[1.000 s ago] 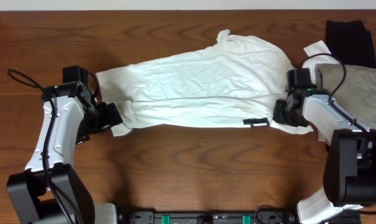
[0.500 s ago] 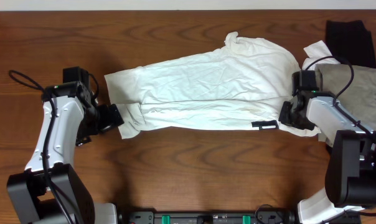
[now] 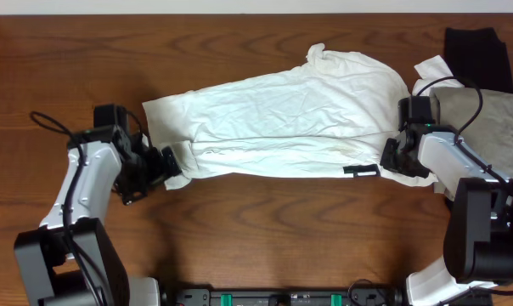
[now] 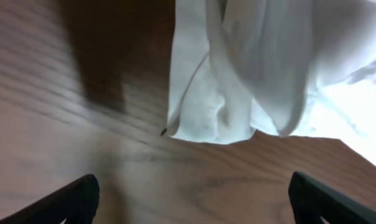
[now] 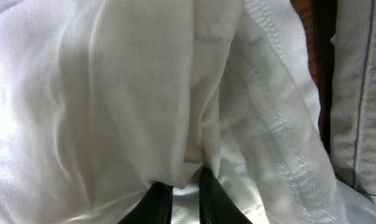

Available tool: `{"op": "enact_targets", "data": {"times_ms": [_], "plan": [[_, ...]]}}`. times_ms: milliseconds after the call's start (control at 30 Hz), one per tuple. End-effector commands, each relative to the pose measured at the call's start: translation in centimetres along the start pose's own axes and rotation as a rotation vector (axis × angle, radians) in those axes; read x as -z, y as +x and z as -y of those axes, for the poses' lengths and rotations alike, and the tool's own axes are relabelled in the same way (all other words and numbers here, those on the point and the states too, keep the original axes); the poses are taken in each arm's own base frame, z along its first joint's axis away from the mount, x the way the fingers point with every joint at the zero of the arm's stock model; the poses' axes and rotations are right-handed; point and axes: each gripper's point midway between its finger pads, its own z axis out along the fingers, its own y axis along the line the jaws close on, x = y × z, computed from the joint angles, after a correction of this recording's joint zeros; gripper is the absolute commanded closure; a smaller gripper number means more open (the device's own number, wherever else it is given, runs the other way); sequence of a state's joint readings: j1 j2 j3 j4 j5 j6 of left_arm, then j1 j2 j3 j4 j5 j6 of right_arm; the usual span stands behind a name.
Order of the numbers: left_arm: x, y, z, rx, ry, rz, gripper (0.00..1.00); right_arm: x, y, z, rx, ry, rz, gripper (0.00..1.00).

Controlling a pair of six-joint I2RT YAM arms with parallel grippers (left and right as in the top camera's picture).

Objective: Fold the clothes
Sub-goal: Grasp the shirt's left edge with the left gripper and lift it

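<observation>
I am pinching the white T-shirt's point(image 3: 282, 119) right end in my nearly closed right hand point(image 3: 391, 160), so the cloth is lying stretched across the surface point(image 3: 256, 229). My left hand point(image 3: 171, 161) is hovering wide open, empty, at its left corner, ready to grip.

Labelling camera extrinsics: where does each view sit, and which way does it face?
Overhead: above the table, looking straight down; both arms, white T-shirt, grey-beige garment.
Left wrist: on the left gripper, facing past its open fingers to the T-shirt's corner.
Right wrist: on the right gripper, its fingers pinching T-shirt cloth, close up.
Shared: overhead and right wrist both show the grey-beige garment; all show the T-shirt.
</observation>
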State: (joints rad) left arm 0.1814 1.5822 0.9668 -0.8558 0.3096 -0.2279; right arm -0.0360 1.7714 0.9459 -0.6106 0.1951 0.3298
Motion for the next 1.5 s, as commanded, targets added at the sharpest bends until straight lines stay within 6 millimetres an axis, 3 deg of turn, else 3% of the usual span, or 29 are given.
{"op": "enact_targets", "data": {"times_ms": [0,100,200,433,533,700,900,1000,1467], "plan": [[-1.0,0.8,0.3,-0.012,0.044,-0.023,0.04,-3.4,4.9,2.9,-0.003,0.116,-0.163,0.85],[-1.2,0.3,0.4,-0.019,0.052,0.003,0.1,-3.4,4.9,2.9,-0.003,0.117,-0.163,0.85],[-0.6,-1.5,1.1,-0.039,0.073,0.07,0.1,-3.4,5.0,2.8,-0.002,0.11,-0.167,0.85],[4.7,-7.4,5.1,-0.182,0.195,0.358,0.04,-3.4,5.2,2.8,0.002,0.111,-0.173,0.85],[5.6,-9.7,6.1,-0.186,0.229,0.457,0.04,-3.4,5.2,2.8,0.002,0.111,-0.173,0.85],[3.8,-11.4,6.1,-0.16,0.237,0.458,0.04,-3.4,5.2,2.8,0.002,0.111,-0.173,0.85],[3.3,-15.6,6.5,-0.184,0.257,0.585,0.09,-3.4,5.2,2.8,0.006,0.111,-0.174,0.85],[2.3,-17.2,5.1,-0.159,0.189,0.625,0.09,-3.4,5.2,2.8,0.006,0.111,-0.173,0.85],[-2.1,-20.1,4.3,-0.146,0.164,0.617,0.09,-3.4,5.1,2.8,0.016,0.109,-0.17,0.85]]}}
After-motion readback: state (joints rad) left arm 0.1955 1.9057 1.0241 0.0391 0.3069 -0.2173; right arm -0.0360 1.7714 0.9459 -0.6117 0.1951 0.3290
